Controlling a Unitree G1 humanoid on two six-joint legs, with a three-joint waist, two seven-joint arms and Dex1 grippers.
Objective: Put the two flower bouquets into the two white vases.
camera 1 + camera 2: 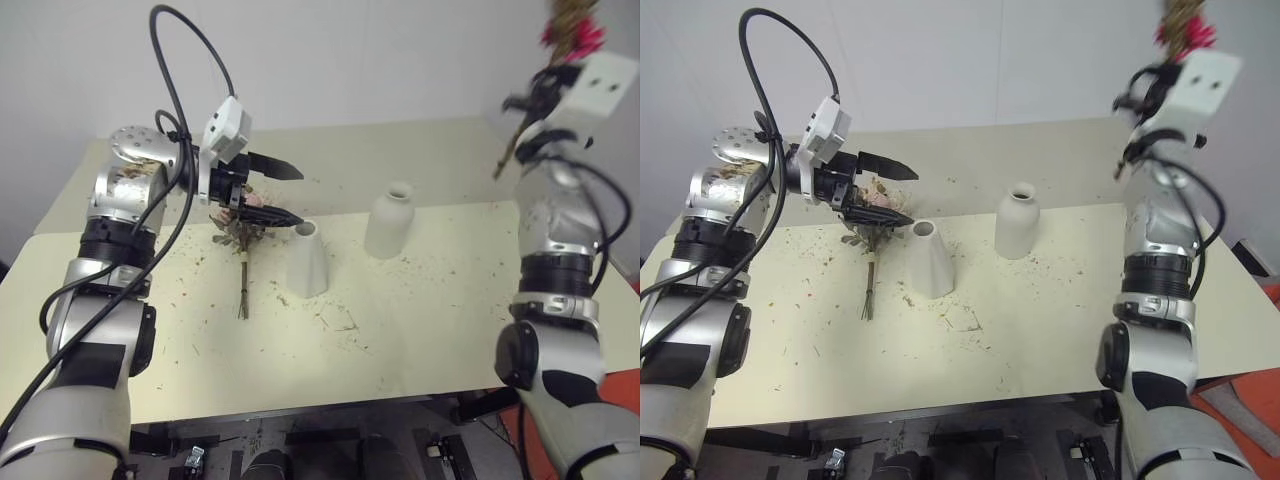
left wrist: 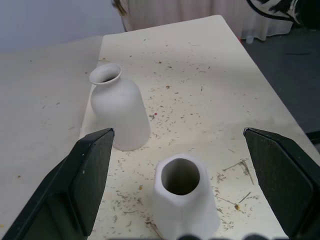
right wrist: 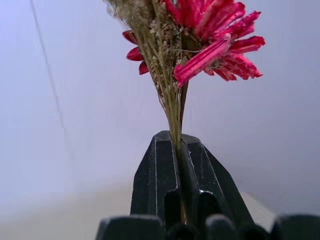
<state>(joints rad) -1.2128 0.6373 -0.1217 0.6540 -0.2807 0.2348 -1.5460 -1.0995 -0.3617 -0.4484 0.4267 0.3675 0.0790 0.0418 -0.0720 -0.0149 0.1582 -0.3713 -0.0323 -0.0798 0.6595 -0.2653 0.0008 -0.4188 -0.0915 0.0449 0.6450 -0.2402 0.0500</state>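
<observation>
Magenta-red daisy bunch with tan wispy sprigs (image 3: 187,55) is pinched by its thin stems in the fully closed right gripper (image 3: 179,165), raised high at right. Risk: stems slip or snap. Left gripper (image 1: 272,192), jaws wide, empty, hovers over the pale pink rose bunch (image 1: 243,235) lying left of the slim white cone vase (image 1: 306,262); rounder white bottle vase (image 1: 389,222) stands farther right. A sweep could topple the cone.

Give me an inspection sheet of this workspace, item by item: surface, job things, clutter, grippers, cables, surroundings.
Surface: cream table, littered.
Job things: cone vase and bottle vase upright, apart, both empty; pink rose bouquet lying on the table beside the cone vase; daisy bouquet raised in the air.
Clutter: dried flower crumbs.
Grippers: left gripper open above the pink bouquet; right gripper shut on the daisy bouquet's stems.
Cables: black cable looping over the left arm.
Surroundings: pale wall.
</observation>
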